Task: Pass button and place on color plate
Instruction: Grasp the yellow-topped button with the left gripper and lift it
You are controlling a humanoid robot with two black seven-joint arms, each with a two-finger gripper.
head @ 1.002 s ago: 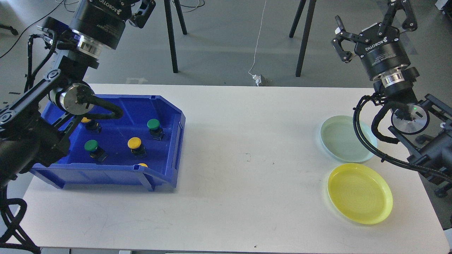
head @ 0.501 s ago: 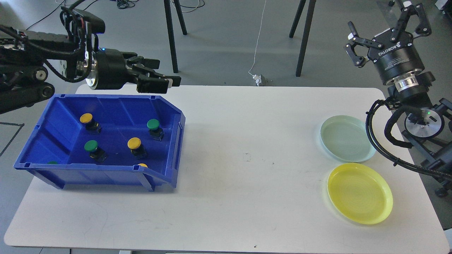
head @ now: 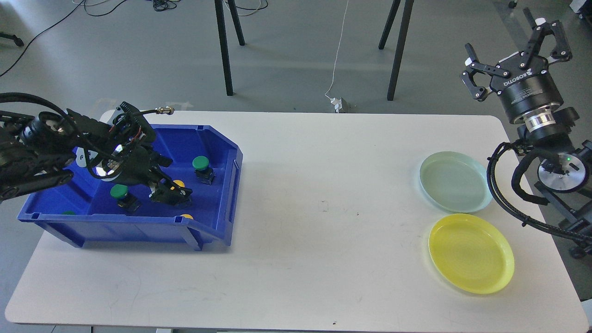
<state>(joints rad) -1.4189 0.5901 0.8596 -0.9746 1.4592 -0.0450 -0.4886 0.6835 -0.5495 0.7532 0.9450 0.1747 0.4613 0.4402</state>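
the left gripper (head: 170, 193) is down in the blue bin (head: 217, 138), right at a yellow button (head: 178, 184); i cannot tell if its fingers are closed. the right gripper (head: 515, 53) is spread apart up beyond the table's back right corner, well away from the green plate (head: 455, 182) and the yellow plate (head: 471, 253).

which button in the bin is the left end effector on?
The yellow button mid-bin, mostly hidden under the left end effector. The two green buttons stand clear of it; another yellow one peeks over the front wall.

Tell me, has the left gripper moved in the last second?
Yes. The left gripper dropped from above the blue bin down inside it, around a yellow button.
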